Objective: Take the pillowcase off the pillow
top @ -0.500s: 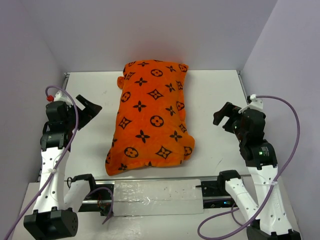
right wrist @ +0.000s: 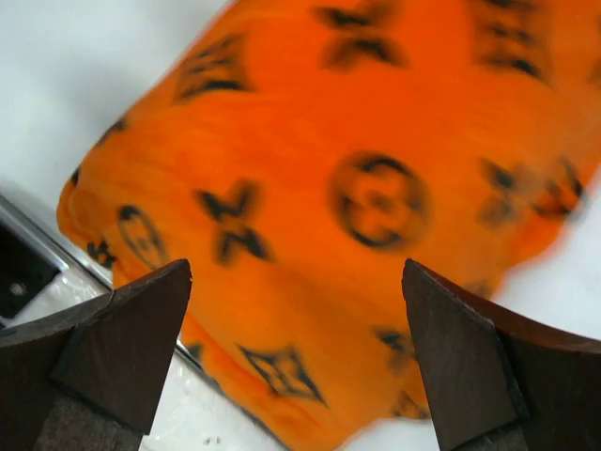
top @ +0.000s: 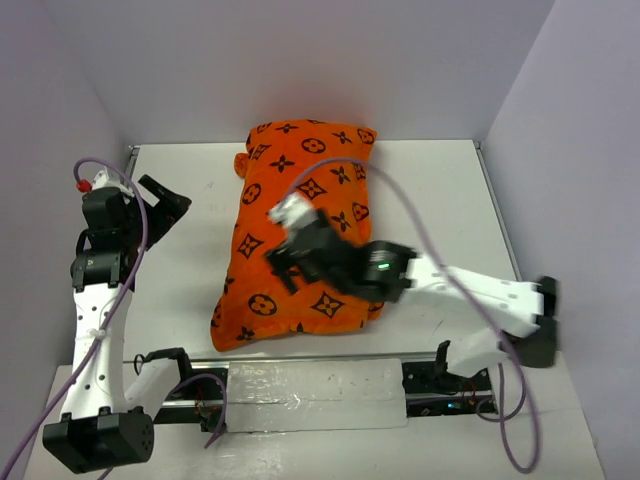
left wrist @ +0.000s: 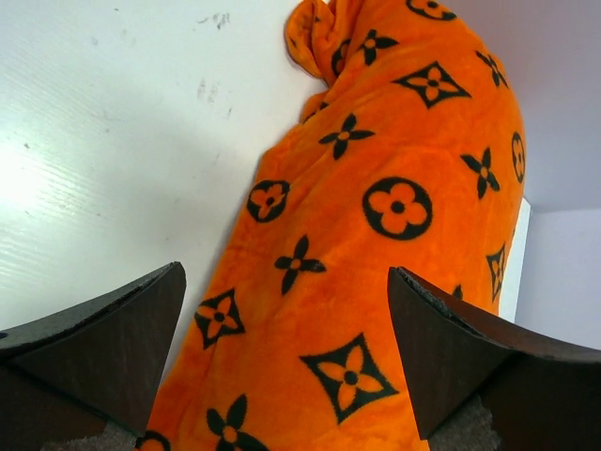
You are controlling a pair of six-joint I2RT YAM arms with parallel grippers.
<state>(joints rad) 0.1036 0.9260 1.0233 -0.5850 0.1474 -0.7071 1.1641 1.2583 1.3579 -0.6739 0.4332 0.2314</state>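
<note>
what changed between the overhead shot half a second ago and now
The right tool swung in from the right side of the table and now hangs open over the near half of the pillowcase, gripping nothing. The left tool shifted slightly left, away from the pillowcase, and is also open. The pillowcase lies as it did.

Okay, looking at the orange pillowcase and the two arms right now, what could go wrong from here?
1. The right fingers hover open over the middle of the pillowcase, where the cloth looks stretched full; closing there may pinch the hidden pillow too, or slip.
2. The left fingers are open beside it, holding nothing, so a pull would likely drag everything.
</note>
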